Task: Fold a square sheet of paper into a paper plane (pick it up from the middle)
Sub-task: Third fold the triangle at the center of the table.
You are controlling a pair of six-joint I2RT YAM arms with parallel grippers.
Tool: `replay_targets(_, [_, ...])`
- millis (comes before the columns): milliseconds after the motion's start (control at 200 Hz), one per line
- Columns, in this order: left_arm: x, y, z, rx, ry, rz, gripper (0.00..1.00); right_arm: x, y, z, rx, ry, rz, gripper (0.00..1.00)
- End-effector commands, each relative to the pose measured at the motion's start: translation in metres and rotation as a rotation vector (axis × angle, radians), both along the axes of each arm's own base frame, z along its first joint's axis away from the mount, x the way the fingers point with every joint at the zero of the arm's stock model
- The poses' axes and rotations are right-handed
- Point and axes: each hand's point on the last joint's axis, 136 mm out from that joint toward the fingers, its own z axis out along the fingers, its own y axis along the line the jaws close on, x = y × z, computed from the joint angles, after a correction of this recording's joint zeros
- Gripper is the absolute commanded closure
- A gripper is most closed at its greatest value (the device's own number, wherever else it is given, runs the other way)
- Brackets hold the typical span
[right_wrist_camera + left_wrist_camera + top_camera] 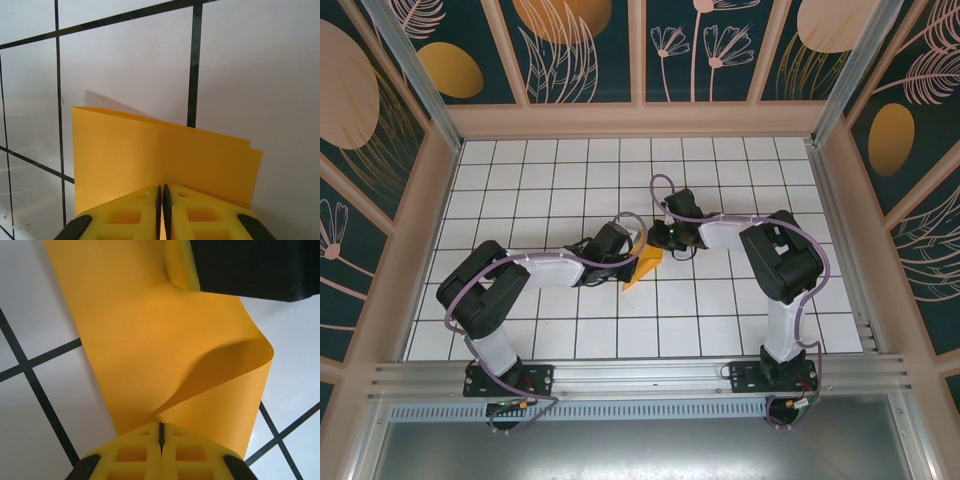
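Left end effector (pixel 161 434) pinches the paper (pixel 647 263), lengthwise near-to-far.

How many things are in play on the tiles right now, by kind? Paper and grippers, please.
Paper: 1, the square sheet of paper, orange-yellow, partly folded.
Grippers: 2, the left gripper and the right gripper, only the left one shut on the sheet.
Total: 3.
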Motion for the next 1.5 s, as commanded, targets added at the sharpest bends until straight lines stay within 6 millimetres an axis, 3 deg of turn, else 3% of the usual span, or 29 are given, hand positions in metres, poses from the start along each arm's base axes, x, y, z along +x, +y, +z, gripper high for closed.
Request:
replay_targets(0, [0.004, 0.006, -0.008, 0.036, 0.008, 0.02, 0.93, -0.026, -0.018, -0.029, -0.087, 0.1, -0.012, 0.84])
replay_targets(490, [0.001, 0.008, -0.011, 0.038, 0.016, 0.028, 0.94, -0.024, -0.016, -0.024, -0.078, 0.093, -0.012, 0.84])
replay_targets(590, [-0.001, 0.007, -0.012, 0.02, 0.022, 0.024, 0.94, -0.016, -0.011, -0.004, -0.027, 0.058, -0.02, 0.82])
replay_targets(726, [-0.002, 0.005, -0.013, 0.015, 0.028, 0.018, 0.95, -0.006, -0.011, 0.044, 0.067, -0.03, -0.072, 0.8])
replay_targets(816, [-0.003, 0.004, -0.013, 0.009, 0.03, 0.014, 0.95, 0.003, -0.031, 0.074, 0.139, -0.09, -0.151, 0.78])
replay_targets(951, [-0.001, 0.004, -0.015, -0.019, 0.049, 0.025, 0.95, -0.013, -0.041, 0.091, 0.223, -0.148, -0.199, 0.77])
replay_targets(1136, [0.0, 0.005, -0.022, -0.042, 0.089, 0.058, 0.95, -0.053, -0.042, 0.082, 0.309, -0.083, -0.18, 0.82])
replay_targets(1306, [0.001, 0.005, -0.027, -0.053, 0.11, 0.077, 0.95, -0.084, -0.018, 0.082, 0.391, -0.058, -0.143, 0.86])
replay_targets(1496, [0.003, 0.006, -0.028, -0.048, 0.11, 0.078, 0.95, -0.098, 0.013, 0.072, 0.468, 0.003, -0.114, 0.95])
